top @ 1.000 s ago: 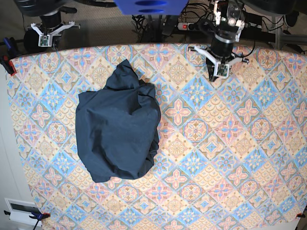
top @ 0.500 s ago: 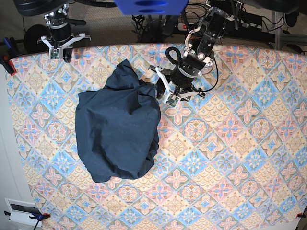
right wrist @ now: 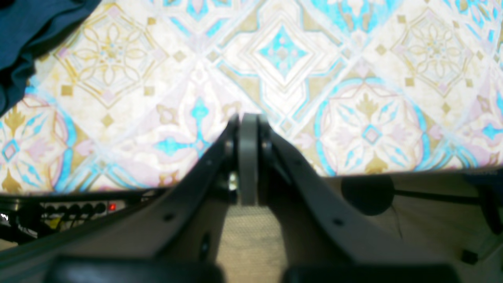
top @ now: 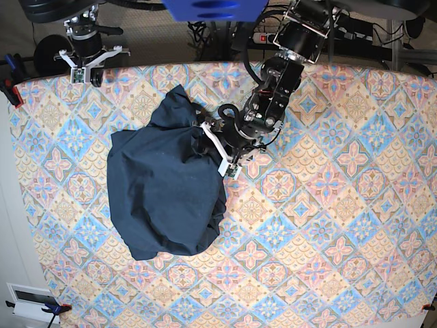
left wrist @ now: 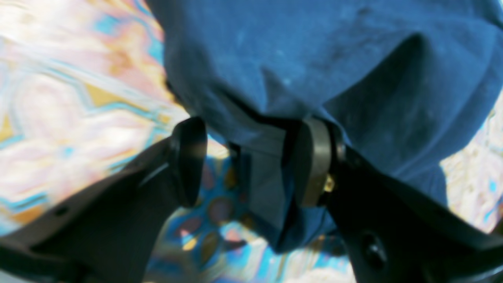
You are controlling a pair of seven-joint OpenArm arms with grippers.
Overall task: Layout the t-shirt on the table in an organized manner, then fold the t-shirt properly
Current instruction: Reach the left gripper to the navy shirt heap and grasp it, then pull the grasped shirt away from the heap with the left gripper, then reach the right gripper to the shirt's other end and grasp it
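Tiled table bears the t-shirt; left tool apart, right tool together.

The left gripper is built of white finger brackets on a black, jointed arm, with black cables looped along it. The right gripper is formed of dark, screw-studded fingers tipped with flat grey pads. A brass-coloured fastener is seen beside one left pad.

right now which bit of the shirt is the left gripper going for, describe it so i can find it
On the patterned table, find the crumpled navy t-shirt. The left gripper sits open at its right edge, fabric between its fingers. It is the heap's only edge with an arm over it.
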